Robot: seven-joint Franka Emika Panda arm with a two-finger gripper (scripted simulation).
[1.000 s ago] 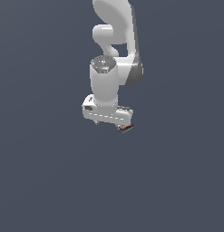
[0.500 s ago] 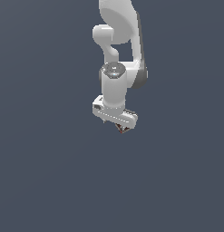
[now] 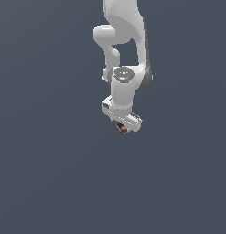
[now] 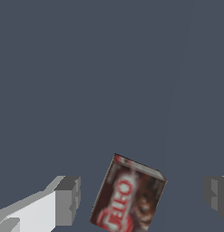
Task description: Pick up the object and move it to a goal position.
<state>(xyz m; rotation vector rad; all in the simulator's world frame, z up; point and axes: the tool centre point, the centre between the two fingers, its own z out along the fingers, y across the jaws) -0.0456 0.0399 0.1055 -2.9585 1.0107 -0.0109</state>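
Over the last second the arm has been turned about its vertical axis and carried toward the exterior view's right: the gripper (image 3: 124, 122) was seen broadside and is now seen at a slant, just below the middle of the frame. The object (image 3: 122, 129) shows there only as a small dark red patch under the white gripper body.

In the wrist view the object (image 4: 128, 195) lies between the two fingers (image 4: 68, 200), tilted, at the lower middle of the frame. Grey gaps are left on both sides, so the gripper is spread and nothing is pinched. From this it is judged that the turn was made to line the fingers up with the box, and that the grasp has not yet been made.

On the dark brown face red and white lettering can be read as "JELL-O", though it is blurred; no other writing can be made out.
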